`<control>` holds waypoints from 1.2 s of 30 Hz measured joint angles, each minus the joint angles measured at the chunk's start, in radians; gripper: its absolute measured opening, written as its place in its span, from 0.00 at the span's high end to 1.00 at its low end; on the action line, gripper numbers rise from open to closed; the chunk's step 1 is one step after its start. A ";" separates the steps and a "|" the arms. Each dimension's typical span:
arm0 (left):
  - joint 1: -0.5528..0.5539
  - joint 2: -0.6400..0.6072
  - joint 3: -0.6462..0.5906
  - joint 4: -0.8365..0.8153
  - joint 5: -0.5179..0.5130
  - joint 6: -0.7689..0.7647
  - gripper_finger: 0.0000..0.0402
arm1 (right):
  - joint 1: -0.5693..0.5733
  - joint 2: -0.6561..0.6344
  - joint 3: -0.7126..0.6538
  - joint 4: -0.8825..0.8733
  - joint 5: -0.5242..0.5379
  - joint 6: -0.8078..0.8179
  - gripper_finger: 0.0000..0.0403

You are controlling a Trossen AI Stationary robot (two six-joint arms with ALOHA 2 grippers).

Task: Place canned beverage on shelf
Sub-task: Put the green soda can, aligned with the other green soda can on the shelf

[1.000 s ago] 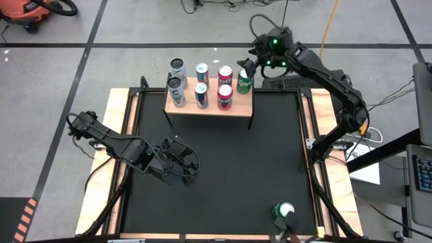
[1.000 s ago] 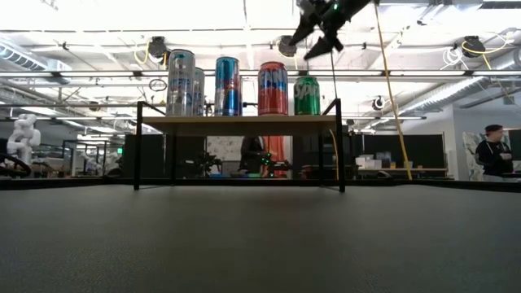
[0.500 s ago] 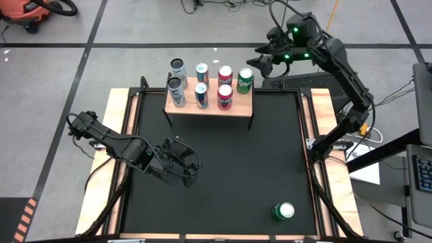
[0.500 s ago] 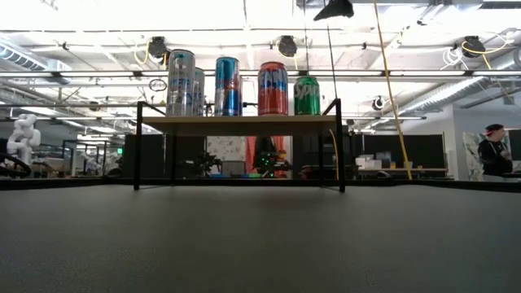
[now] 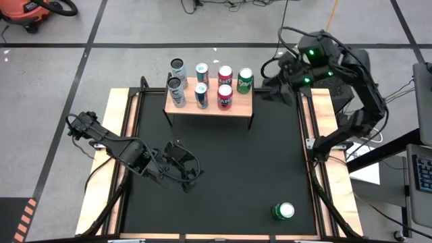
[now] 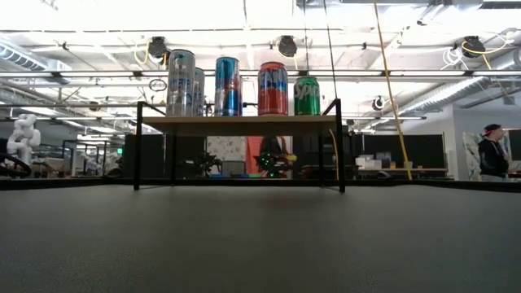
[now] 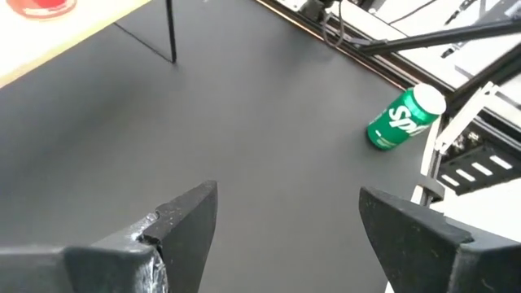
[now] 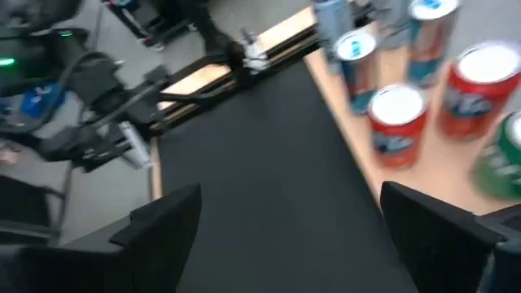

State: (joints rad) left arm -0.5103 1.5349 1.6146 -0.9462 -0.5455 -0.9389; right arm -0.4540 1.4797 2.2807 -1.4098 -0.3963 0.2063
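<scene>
The shelf (image 5: 209, 102) is a light-wood board on thin black legs at the table's far edge. Several cans stand upright on it: silver (image 5: 177, 90), blue (image 5: 201, 93), red (image 5: 225, 94), and a green can (image 5: 244, 79) at its right end. Another green can (image 5: 283, 211) (image 7: 404, 119) rests on the black mat near the front right corner. My right gripper (image 5: 271, 81) (image 8: 285, 220) hangs open in the air, to the right of the shelf. My left gripper (image 5: 192, 172) (image 7: 285, 220) stands open above the mat's left middle, with nothing between its fingers.
A wooden frame (image 5: 120, 135) borders the black mat (image 5: 223, 169). Between the shelf and the near green can the mat is bare. In the low view the shelf (image 6: 236, 124) and its cans show, and a person (image 6: 492, 155) stands far behind in the room.
My right gripper, open throughout, has drawn back from the green can at the shelf's right end. It has gone up and toward the table's right edge, out of the low view. That can stays upright on the shelf.
</scene>
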 joint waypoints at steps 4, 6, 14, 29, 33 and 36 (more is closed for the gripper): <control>-0.017 0.000 0.000 0.003 0.000 0.024 0.26 | 0.089 -0.032 0.000 -0.043 0.039 0.095 0.11; -0.023 0.000 0.000 0.005 0.001 0.031 0.26 | 0.147 -0.047 0.000 -0.066 0.079 0.141 0.11; -0.075 0.000 0.000 0.071 0.000 0.030 0.26 | 0.395 -0.076 0.000 -0.144 0.191 0.302 0.11; -0.154 0.000 0.000 0.123 -0.008 0.058 0.26 | 0.810 -0.039 0.000 -0.152 0.400 0.475 0.11; -0.150 0.000 0.000 0.124 -0.008 0.109 0.26 | 0.907 -0.016 0.000 -0.160 0.465 0.530 0.11; -0.140 0.000 0.000 0.131 -0.008 0.142 0.26 | 0.976 0.003 -0.001 -0.162 0.506 0.552 0.11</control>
State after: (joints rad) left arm -0.6505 1.5345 1.6146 -0.8150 -0.5536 -0.7973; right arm 0.5225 1.4831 2.2799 -1.5719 0.1101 0.7587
